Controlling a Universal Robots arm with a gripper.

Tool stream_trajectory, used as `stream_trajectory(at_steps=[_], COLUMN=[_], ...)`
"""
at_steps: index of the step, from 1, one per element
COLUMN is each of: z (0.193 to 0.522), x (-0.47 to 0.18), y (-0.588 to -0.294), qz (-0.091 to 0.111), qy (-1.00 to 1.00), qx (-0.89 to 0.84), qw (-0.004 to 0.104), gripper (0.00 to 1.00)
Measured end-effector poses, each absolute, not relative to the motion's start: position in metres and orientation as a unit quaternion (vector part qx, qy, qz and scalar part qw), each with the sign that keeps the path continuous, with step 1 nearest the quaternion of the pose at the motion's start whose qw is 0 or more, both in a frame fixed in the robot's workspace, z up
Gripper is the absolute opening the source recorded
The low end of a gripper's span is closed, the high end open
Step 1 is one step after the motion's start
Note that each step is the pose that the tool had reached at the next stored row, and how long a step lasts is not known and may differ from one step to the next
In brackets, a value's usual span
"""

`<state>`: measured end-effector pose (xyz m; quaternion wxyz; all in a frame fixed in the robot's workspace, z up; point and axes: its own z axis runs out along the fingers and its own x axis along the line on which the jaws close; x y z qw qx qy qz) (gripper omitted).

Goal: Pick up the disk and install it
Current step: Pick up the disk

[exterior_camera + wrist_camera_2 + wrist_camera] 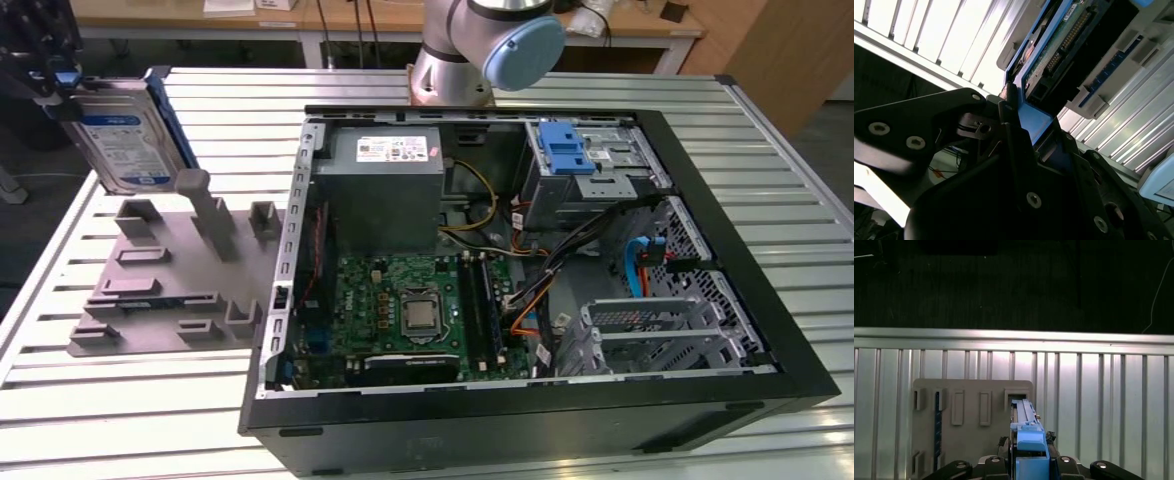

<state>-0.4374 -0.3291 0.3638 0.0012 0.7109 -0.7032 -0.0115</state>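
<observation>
The disk (123,140), silver with a blue-and-white label and a blue bracket, hangs on edge above the far end of the grey holder plate (160,280), at the exterior view's left. My gripper (56,78) is shut on its upper end. In the first wrist view the disk (1025,427) runs edge-on out from between the fingers (996,460), with the holder plate (974,410) beneath it. In the second wrist view, the green circuit-board side of the disk (1061,47) extends beyond the gripper (1021,120), which clamps its blue bracket.
The open computer case (747,300) lies on the slatted metal table (120,410), at the exterior view's right of the holder. Inside are the grey power supply (387,170), the motherboard (407,310) and a drive cage with a blue latch (567,150). The arm's base (467,50) stands behind the case.
</observation>
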Motion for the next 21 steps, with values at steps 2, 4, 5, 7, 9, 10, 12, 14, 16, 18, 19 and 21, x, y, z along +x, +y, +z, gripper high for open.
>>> stream_trajectory(at_steps=[2, 4, 5, 7, 9, 10, 12, 14, 16, 18, 19, 21], z=[0.3651, 0.3665, 0.3670, 0.3681, 0.3692, 0.3697, 0.3706, 0.3715, 0.3723, 0.3729, 0.3732, 0.3737], x=[-0.4374, -0.4374, -0.4374, -0.4374, -0.4374, -0.4374, -0.4374, -0.4374, -0.4374, -0.4374, -0.4374, -0.4374], y=[-0.3291, -0.3291, -0.3291, -0.3291, -0.3291, -0.3291, -0.3291, -0.3291, -0.3291, -0.3291, -0.3291, -0.3291], qz=[-0.012, -0.012, -0.012, -0.012, -0.012, -0.012, -0.012, -0.012, -0.012, -0.012, -0.012, -0.012], qy=[-0.703, -0.703, -0.703, -0.703, -0.703, -0.703, -0.703, -0.703, -0.703, -0.703, -0.703, -0.703], qx=[0.711, 0.711, 0.711, 0.711, 0.711, 0.711, 0.711, 0.711, 0.711, 0.711, 0.711, 0.711], qw=[0.001, 0.001, 0.001, 0.001, 0.001, 0.001, 0.001, 0.001, 0.001, 0.001, 0.001, 0.001], gripper=[0.36, 0.36, 0.36, 0.36, 0.36, 0.36, 0.36, 0.36, 0.36, 0.36, 0.36, 0.36])
